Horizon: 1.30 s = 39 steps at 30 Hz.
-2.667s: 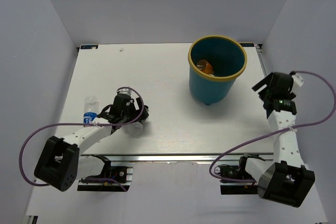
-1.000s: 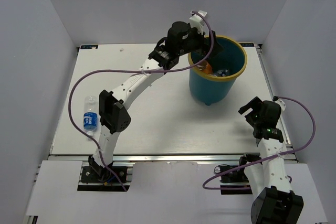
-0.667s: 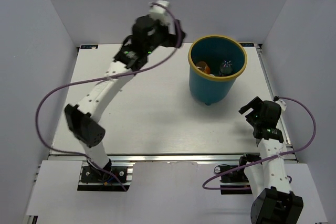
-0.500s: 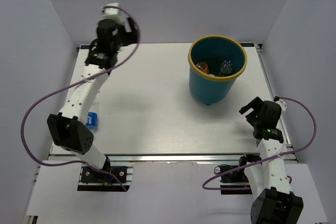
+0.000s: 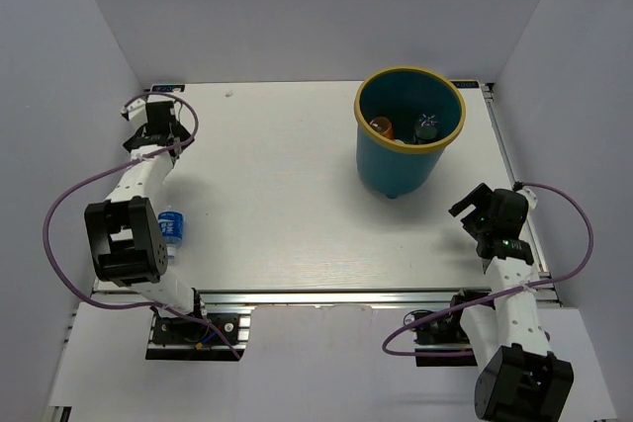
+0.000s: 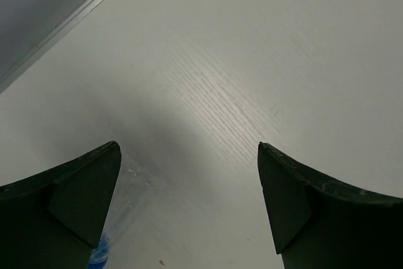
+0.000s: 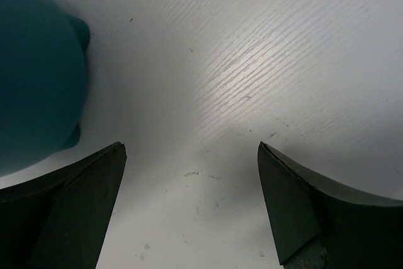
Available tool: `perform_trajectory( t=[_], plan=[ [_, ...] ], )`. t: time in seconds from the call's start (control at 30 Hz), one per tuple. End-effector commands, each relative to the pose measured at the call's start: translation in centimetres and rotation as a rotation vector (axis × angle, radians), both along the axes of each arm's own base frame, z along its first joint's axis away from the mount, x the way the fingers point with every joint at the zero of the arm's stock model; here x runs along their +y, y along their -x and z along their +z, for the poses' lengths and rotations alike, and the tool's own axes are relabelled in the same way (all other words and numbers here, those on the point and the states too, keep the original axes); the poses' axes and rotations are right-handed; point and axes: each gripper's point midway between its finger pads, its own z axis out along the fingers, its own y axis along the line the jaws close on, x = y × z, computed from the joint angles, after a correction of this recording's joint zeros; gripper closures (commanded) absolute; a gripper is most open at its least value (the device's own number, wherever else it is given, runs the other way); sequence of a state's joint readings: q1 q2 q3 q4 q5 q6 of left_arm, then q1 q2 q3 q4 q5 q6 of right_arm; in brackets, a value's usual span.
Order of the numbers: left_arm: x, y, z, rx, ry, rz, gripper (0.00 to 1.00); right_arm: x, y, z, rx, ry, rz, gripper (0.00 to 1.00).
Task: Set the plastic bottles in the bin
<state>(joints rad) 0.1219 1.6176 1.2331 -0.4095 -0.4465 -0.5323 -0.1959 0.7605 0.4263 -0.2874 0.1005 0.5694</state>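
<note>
Think of the table (image 5: 287,195) from above as a clock face. At about 8 o'clock a clear bottle (image 5: 171,226) with a blue label is lying on its side. It is sitting just beside the big black joint (image 5: 124,241) of the left arm, which is hiding part of it. At about 10 o'clock the left gripper (image 6: 187,155) is hanging over the far left corner of the table. Its two dark fingers (image 6: 82,193) are standing wide apart and are gripping nothing.

At about 1 o'clock the bin (image 5: 396,160) is standing upright. It is round and teal-blue, with a yellow rim, and it is getting narrower toward the bottom. Inside it an orange bottle (image 5: 384,127) is lying at the left, and a dark-topped bottle (image 5: 426,127) is sitting at the right. At about 4 o'clock the right gripper (image 7: 192,149) is hanging over the table, near the bin but apart from it. Its fingers (image 7: 296,200) are also spread wide, with nothing in them.

Only the top camera is looking down into the bin and showing both bottles in there. The left wrist camera is showing just one end and a small blue bit of the clear bottle (image 6: 99,257) at 7 o'clock, beside its left finger, and the table's edge at 11 o'clock. The right wrist camera is showing the bin's smooth teal wall (image 7: 38,74) at 9 o'clock, but not what is inside.
</note>
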Motion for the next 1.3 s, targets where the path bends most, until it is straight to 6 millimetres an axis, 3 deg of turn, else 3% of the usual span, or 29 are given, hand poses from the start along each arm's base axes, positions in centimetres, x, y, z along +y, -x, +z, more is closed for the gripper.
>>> perform_trajectory(
  t=[0.0, 0.27, 0.57, 0.7, 1.0, 1.27],
  plan=[
    [0.4, 1.5, -0.6, -0.021, -0.024, 0.074, 0.02, -0.4, -0.9, 1.2, -0.040, 0.027, 0.001, 0.11],
    [1.7, 4.8, -3.6, 0.037, -0.013, 0.183, 0.02, -0.9, -0.9, 0.2, -0.006, 0.044, -0.014, 0.11],
    [2.6, 7.3, -3.8, 0.099, -0.061, 0.194, 0.02, -1.4, -0.6, -0.4, 0.025, 0.056, -0.040, 0.11],
    [2.2, 9.5, -6.6, 0.153, -0.037, 0.201, 0.02, -1.4, -0.7, 0.0, 0.012, 0.056, -0.042, 0.11],
    [1.1, 9.8, -10.6, 0.249, 0.028, 0.127, 0.02, -0.9, -0.7, -0.2, 0.009, 0.035, -0.024, 0.11],
    [0.4, 9.6, -12.0, 0.283, 0.073, 0.108, 0.03, -1.0, -0.6, 0.1, 0.001, 0.037, -0.029, 0.11]
  ],
)
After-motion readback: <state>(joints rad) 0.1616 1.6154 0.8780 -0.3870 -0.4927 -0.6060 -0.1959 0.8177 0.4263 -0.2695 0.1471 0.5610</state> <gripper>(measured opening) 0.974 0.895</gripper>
